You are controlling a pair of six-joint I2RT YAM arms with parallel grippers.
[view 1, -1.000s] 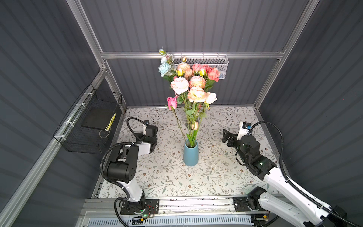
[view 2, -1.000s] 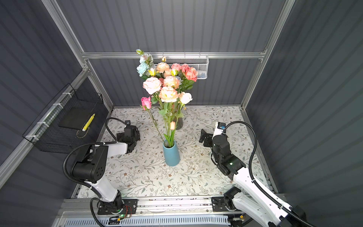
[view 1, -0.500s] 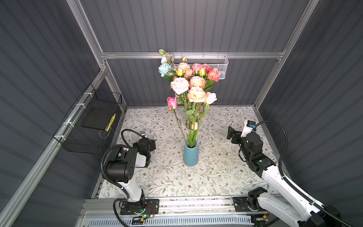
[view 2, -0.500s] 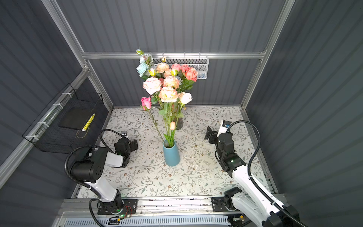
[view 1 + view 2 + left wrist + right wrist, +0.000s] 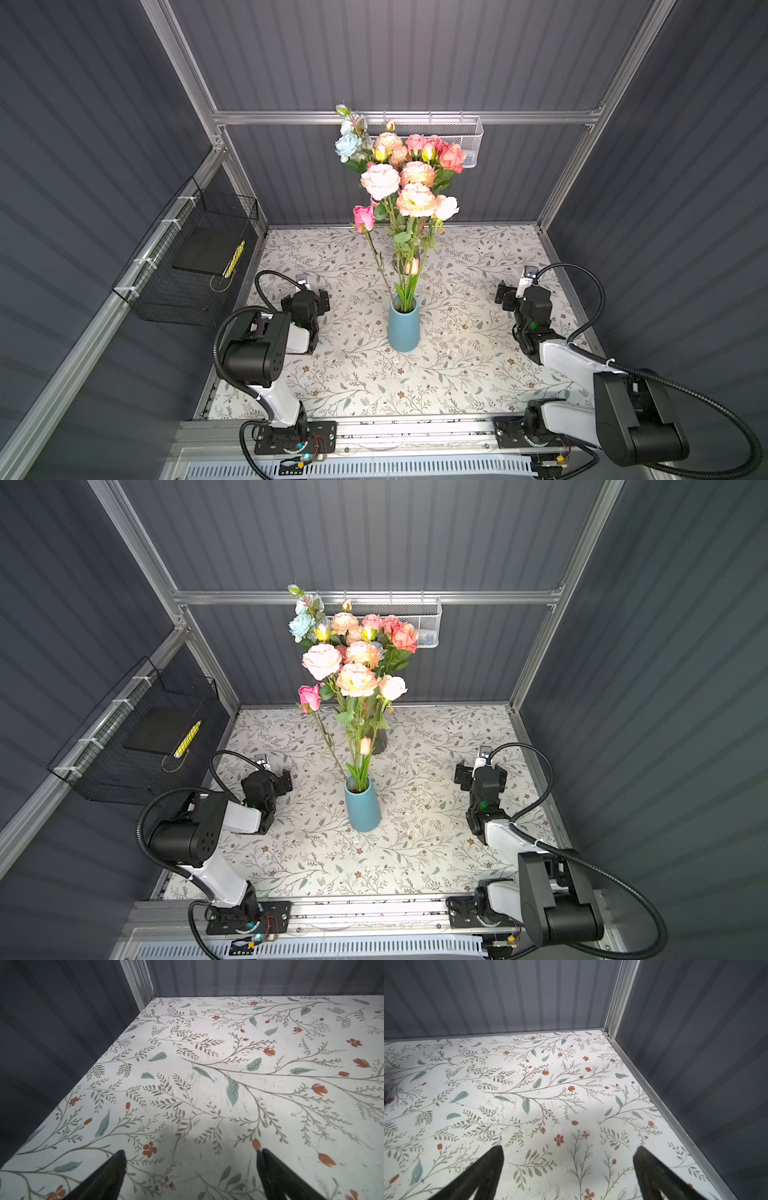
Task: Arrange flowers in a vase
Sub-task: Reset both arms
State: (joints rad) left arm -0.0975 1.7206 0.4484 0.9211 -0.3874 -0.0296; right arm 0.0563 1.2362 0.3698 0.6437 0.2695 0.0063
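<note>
The flowers point(image 5: 409, 183) point(image 5: 353, 663), pink, peach, cream and pale blue on long green stems, stand upright as a tall bunch in a blue vase point(image 5: 404, 332) point(image 5: 362, 808) at the middle of the table. One pink rose point(image 5: 364, 215) leans out to the left. My left gripper point(image 5: 322, 298) point(image 5: 287, 780) point(image 5: 191, 1152) hovers open and empty over the cloth, left of the vase. My right gripper point(image 5: 503, 293) point(image 5: 460, 776) point(image 5: 568, 1149) is open and empty too, well to the vase's right. Neither wrist view shows the vase or the flowers.
A dark pot point(image 5: 380, 742) stands behind the stems, mostly hidden. A black wire basket point(image 5: 187, 266) hangs on the left wall. A white mesh basket point(image 5: 467, 141) hangs on the back rail. The printed tablecloth point(image 5: 457, 374) covers the table between grey walls.
The right arm has come down lower and the left arm has moved only a little. The left gripper has come nearer the front and the right gripper has shifted toward the right wall. Vase and flowers stay put.
</note>
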